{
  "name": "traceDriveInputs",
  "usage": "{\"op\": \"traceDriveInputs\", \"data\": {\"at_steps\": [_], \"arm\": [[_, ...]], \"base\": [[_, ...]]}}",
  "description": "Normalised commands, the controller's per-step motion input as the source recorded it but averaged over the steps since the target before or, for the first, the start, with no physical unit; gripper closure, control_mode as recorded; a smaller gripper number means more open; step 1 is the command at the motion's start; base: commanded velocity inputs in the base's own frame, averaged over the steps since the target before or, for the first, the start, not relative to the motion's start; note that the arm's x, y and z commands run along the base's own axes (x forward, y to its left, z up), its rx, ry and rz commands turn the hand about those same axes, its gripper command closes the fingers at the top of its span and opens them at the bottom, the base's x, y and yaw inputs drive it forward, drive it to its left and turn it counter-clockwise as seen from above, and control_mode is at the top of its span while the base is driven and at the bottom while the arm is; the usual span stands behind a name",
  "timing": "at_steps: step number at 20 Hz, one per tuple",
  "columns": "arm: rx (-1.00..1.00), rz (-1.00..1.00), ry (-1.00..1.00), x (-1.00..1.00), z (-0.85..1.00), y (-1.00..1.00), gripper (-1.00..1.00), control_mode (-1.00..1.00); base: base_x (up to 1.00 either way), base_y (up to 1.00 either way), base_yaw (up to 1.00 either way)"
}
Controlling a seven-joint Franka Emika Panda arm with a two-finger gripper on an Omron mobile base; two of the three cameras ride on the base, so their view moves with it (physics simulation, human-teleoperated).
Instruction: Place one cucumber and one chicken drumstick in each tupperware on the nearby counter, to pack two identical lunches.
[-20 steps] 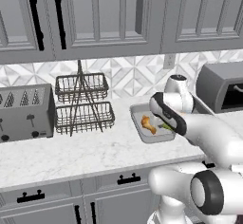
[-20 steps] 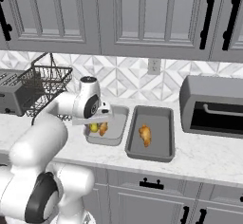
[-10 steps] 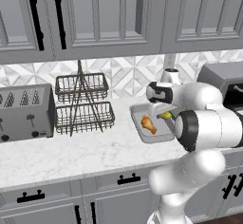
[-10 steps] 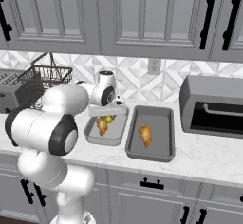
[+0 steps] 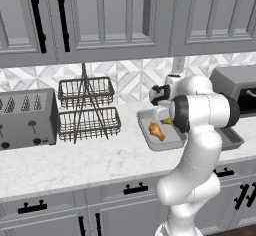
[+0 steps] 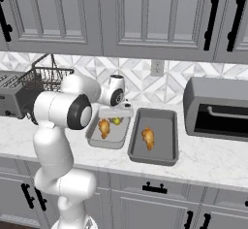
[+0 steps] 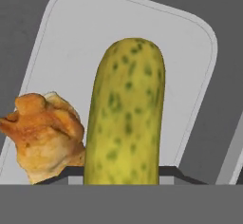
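Observation:
My gripper (image 6: 116, 114) hangs low over the smaller, lighter tupperware (image 6: 97, 140) and is shut on the yellowish-green cucumber (image 7: 126, 114), which stands between the fingertips (image 7: 71, 172). One chicken drumstick (image 6: 104, 127) lies in that tray, just left of the cucumber (image 6: 116, 121). From the left base view the hand (image 5: 162, 115) holds the cucumber (image 5: 167, 121) above the same tray (image 5: 150, 144), beside its drumstick (image 5: 156, 130). The larger, darker tupperware (image 6: 167, 121) sits to the right with another drumstick (image 6: 148, 138) in it. Both trays rest on the marble counter (image 6: 213, 160).
A two-tier wire rack (image 5: 87, 110) and a toaster (image 5: 25, 117) stand on the counter to the left. A toaster oven (image 6: 218, 109) stands right of the larger tray. Wall cabinets hang above; my own arm blocks part of the larger tray (image 5: 232, 139).
The arm has swung upright, its elbow rising between the cameras and the trays. The hand, still gripping the cucumber, has shifted slightly back and right over the smaller tray.

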Motion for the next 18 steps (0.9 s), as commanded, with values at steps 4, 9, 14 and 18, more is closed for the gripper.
{"op": "traceDriveInputs", "data": {"at_steps": [4,9,14,18], "arm": [[0.00,0.00,-0.07,-0.01,-0.23,0.00,1.00,-1.00],[0.00,0.00,-0.06,-0.01,-0.22,0.00,1.00,-1.00],[0.00,0.00,-0.02,0.00,-0.29,0.00,1.00,-1.00],[0.00,0.00,0.00,0.00,0.00,0.01,1.00,-1.00]], "base": [[0.00,0.00,0.00],[0.00,0.00,0.00],[0.00,0.00,0.00],[0.00,0.00,0.00]]}}
